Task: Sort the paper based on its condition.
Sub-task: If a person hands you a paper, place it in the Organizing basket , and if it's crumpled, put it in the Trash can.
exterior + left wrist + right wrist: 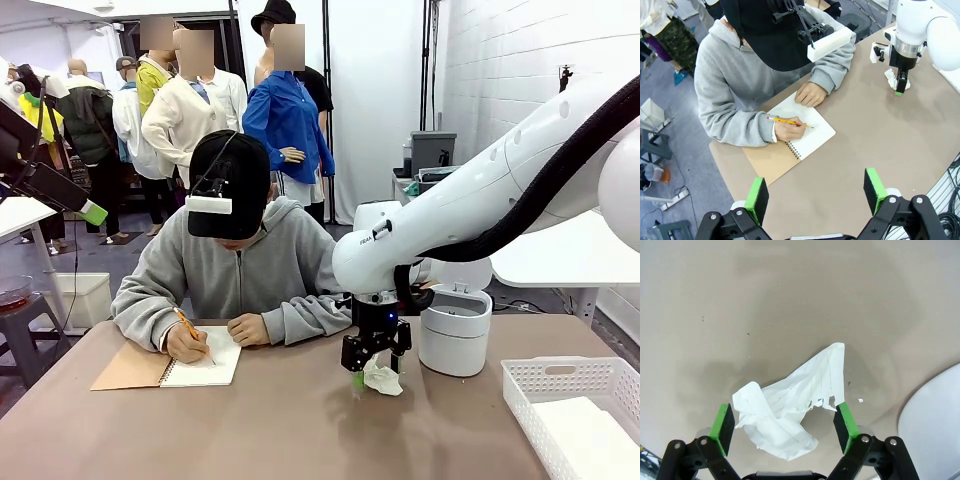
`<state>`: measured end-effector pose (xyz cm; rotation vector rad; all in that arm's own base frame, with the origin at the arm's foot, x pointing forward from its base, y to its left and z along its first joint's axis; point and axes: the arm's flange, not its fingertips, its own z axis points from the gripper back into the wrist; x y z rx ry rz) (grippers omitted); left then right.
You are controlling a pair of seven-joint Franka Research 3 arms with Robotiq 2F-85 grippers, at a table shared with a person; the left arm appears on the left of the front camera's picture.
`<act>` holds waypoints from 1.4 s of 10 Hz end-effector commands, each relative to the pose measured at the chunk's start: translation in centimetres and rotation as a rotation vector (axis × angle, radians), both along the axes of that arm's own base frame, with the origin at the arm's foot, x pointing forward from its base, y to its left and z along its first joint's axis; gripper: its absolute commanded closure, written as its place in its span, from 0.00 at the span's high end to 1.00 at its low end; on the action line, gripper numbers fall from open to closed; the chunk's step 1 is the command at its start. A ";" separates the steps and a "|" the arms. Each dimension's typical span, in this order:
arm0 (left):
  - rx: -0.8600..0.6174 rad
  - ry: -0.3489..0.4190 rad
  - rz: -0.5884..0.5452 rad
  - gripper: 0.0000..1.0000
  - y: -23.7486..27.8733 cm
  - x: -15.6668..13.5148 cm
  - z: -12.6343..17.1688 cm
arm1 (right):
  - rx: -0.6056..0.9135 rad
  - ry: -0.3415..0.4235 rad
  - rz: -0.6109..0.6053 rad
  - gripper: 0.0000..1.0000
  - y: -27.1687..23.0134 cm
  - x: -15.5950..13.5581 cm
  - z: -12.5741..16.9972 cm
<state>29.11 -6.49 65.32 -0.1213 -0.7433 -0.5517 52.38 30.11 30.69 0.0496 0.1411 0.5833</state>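
Note:
A crumpled wad of white paper (790, 410) lies on the brown table. My right gripper (785, 424) is down over it, open, with one green pad on each side of the wad. From the front, the same wad (382, 377) sits under the right gripper (374, 372), beside the white bin. It shows far off as a small white lump (890, 76) below the right gripper (899, 86). My left gripper (816, 192) hangs open high above the table with nothing between its pads. A smooth white sheet (585, 435) lies in the white basket.
A person in a grey hoodie writes with a pencil (193, 335) in a spiral notebook (205, 362) at the far left of the table. A round white bin (455, 328) stands right of the wad. A white basket (530, 385) sits at the front right corner.

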 end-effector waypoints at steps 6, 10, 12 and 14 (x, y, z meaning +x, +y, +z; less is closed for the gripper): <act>-0.001 -0.003 0.001 1.00 0.0 0.0 0.0 | 0.010 -0.022 -0.015 0.02 -0.1 0.1 0.2; -0.001 -0.003 0.001 1.00 0.0 0.0 0.0 | 0.028 -0.031 -0.047 0.00 0.1 -2.2 4.5; -0.001 -0.003 0.001 1.00 0.0 0.0 0.0 | 0.045 -0.033 -0.029 0.00 0.2 -3.6 8.0; -0.001 -0.003 0.001 1.00 0.0 0.0 0.0 | 0.065 -0.058 0.012 0.00 0.2 -4.7 11.1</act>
